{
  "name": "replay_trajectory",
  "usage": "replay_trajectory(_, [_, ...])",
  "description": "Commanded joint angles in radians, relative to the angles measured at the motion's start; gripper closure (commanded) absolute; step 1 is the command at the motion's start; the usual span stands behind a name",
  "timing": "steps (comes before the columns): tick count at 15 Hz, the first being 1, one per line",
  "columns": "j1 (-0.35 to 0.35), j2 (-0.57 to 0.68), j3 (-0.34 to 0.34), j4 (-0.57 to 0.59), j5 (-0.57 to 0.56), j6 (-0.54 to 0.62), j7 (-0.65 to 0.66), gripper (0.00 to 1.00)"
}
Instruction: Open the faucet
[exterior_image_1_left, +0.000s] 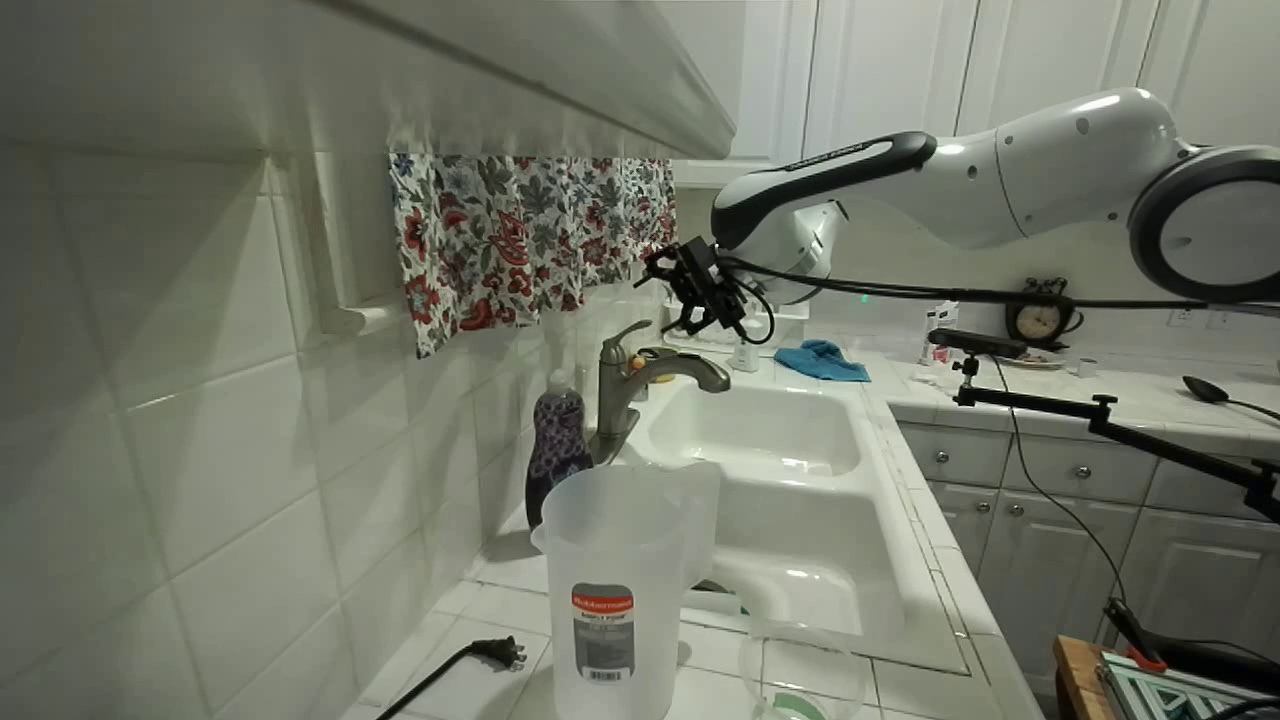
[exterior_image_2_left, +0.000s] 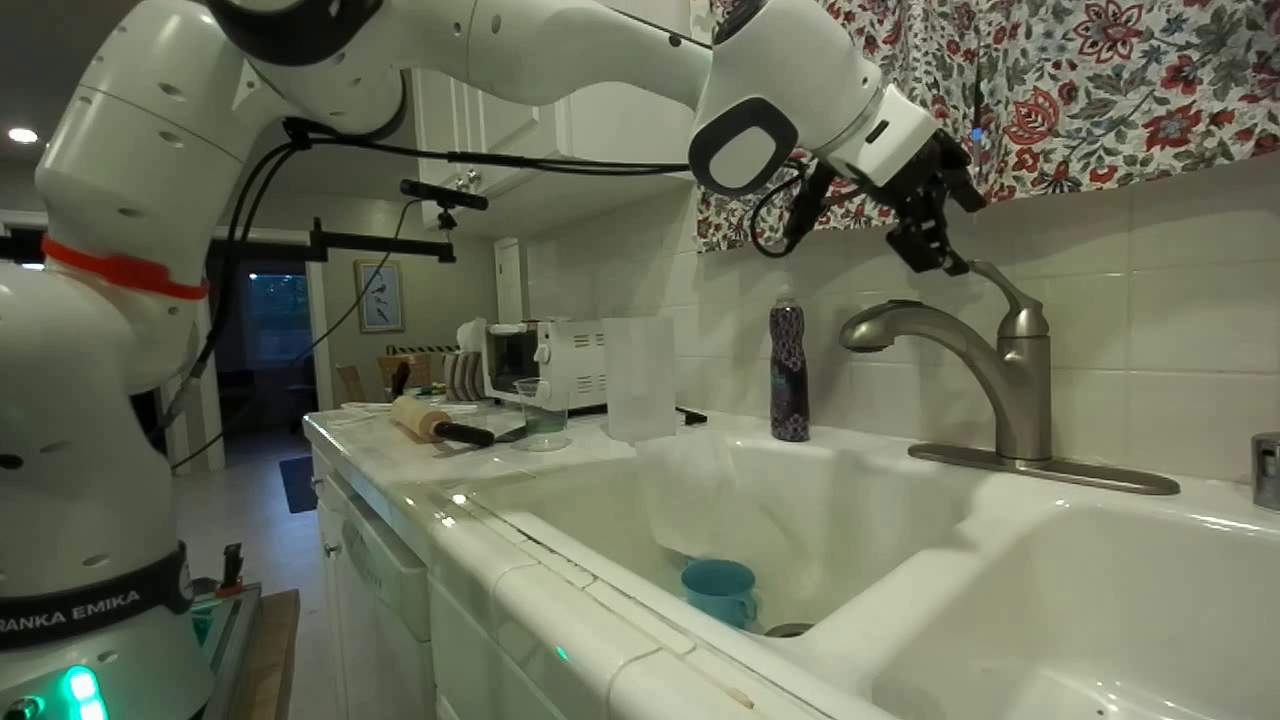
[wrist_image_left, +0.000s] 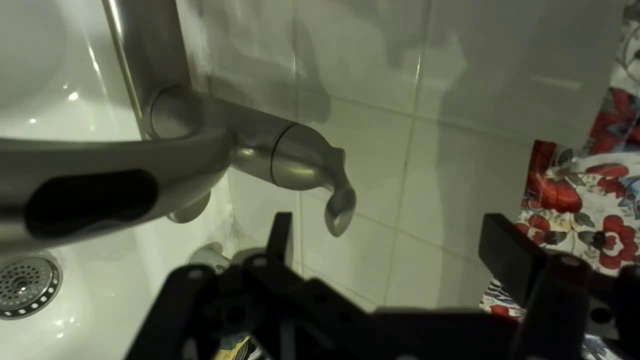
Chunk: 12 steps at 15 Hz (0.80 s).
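Gripper (wrist_image_left: 389, 235), spread wide, near the faucet's (exterior_image_2_left: 1027, 400) lever (wrist_image_left: 341, 202) by the worktop's (exterior_image_1_left: 505, 602) back edge; lever best centred, then lifted gently.

The white tiled counter (exterior_image_1_left: 505, 605) carries a translucent jug (exterior_image_1_left: 640, 560), black plug (exterior_image_1_left: 497, 652) and blue cloth (exterior_image_1_left: 822, 361).

Your gripper (wrist_image_left: 395, 245) is black; your arm (exterior_image_2_left: 580, 50) is white with dark-grey trim (exterior_image_1_left: 915, 150) and one red band (exterior_image_2_left: 125, 272). The faucet (exterior_image_2_left: 1025, 400) shows bronze-grey, with a black oval patch (wrist_image_left: 92, 202) on its spout (wrist_image_left: 195, 155) in your wrist view. The curtain (exterior_image_2_left: 1150, 90) carries a red, blue and grey floral print on white. Wall tiles (exterior_image_1_left: 210, 460) and sink (exterior_image_2_left: 1100, 580): both white. You have a blue mug (exterior_image_2_left: 714, 590), a teal-blue cloth (exterior_image_1_left: 822, 361) and a bottle (exterior_image_1_left: 558, 430) in mottled purple and black. The pitcher (exterior_image_1_left: 630, 540) is cloudy white, its label (exterior_image_1_left: 604, 640) red and grey.
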Motion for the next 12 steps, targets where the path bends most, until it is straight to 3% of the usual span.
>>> replay_trajectory(1, [-0.02, 0.038, 0.013, 0.061, 0.028, -0.023, 0.008, 0.11])
replay_trajectory(6, [-0.028, 0.048, 0.013, 0.064, 0.034, -0.023, 0.016, 0.24])
replay_trajectory(7, [-0.031, 0.05, 0.015, 0.066, 0.037, -0.024, 0.016, 0.46])
replay_trajectory(12, [-0.043, 0.057, 0.031, 0.075, 0.066, -0.03, 0.0, 0.58])
